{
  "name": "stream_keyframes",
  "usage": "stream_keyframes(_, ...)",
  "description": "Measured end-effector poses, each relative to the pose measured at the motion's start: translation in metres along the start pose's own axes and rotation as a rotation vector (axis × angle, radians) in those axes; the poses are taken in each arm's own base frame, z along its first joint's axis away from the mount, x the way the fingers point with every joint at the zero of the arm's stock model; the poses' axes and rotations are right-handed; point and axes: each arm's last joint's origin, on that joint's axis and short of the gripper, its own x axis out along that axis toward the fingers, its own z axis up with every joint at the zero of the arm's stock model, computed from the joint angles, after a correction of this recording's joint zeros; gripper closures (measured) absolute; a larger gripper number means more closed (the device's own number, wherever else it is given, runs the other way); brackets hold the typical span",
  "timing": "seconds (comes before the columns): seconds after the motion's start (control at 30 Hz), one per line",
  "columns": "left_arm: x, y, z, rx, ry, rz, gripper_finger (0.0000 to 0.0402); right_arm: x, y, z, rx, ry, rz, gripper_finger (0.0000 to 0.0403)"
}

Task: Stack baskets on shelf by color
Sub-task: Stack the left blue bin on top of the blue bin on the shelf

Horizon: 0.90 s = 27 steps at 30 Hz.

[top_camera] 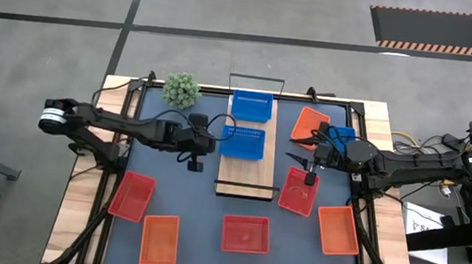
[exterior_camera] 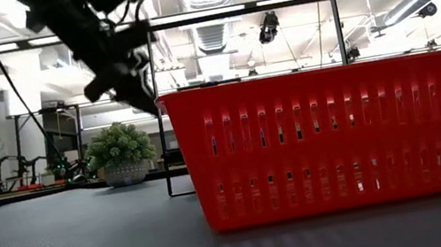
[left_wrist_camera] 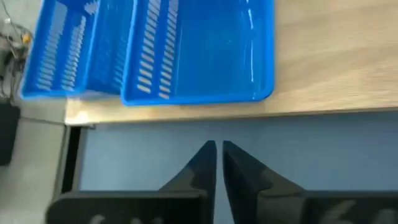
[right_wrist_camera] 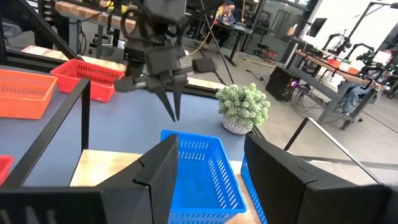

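The light-wood shelf (top_camera: 249, 176) lies down the middle of the blue mat. Two blue baskets (top_camera: 252, 106) (top_camera: 242, 141) sit one behind the other on its far half; in the left wrist view they show as the nearer blue basket (left_wrist_camera: 199, 50) and the farther one (left_wrist_camera: 68, 50). My left gripper (top_camera: 197, 161) (left_wrist_camera: 219, 155) hangs shut above the mat just left of the shelf, pointing down, and holds nothing. My right gripper (top_camera: 304, 168) (right_wrist_camera: 205, 162) is open and raised between the shelf and a red basket (top_camera: 298, 191), also holding nothing.
An orange basket (top_camera: 310, 125) and a blue one (top_camera: 341, 136) lie under the right arm. Along the near side are a red basket (top_camera: 132, 196), an orange one (top_camera: 160, 239), a red one (top_camera: 245, 233) (exterior_camera: 339, 135) and an orange one (top_camera: 337, 229). A green plant ball (top_camera: 182, 89) stands at the far left.
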Motion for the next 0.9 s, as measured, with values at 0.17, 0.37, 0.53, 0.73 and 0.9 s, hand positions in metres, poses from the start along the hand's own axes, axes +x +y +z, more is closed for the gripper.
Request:
stream_keyframes(0.17, 0.004, -0.001, -0.001, -0.01, -0.011, 0.003, 0.0399, 0.001, 0.0, -0.001, -0.001, 0.004, 0.001, 0.0225)
stream_keyframes(0.37, -0.01, 0.0, 0.019, -0.015, -0.112, -0.033, 0.0401, 0.001, 0.0, 0.0, 0.03, -0.005, -0.004, 0.0225)
stream_keyframes(0.53, -0.036, 0.002, 0.027, 0.061, -0.216, -0.016, 0.0401, 0.011, -0.003, 0.017, 0.087, 0.031, -0.024, 0.0225)
stream_keyframes(0.73, -0.077, 0.013, 0.025, 0.044, -0.459, 0.078, 0.0401, 0.049, -0.007, 0.049, 0.096, 0.23, 0.025, 0.0225)
stream_keyframes(0.9, -0.089, 0.015, 0.009, 0.031, -0.608, 0.144, 0.0401, 0.089, -0.003, 0.054, 0.067, 0.482, 0.088, 0.0225)
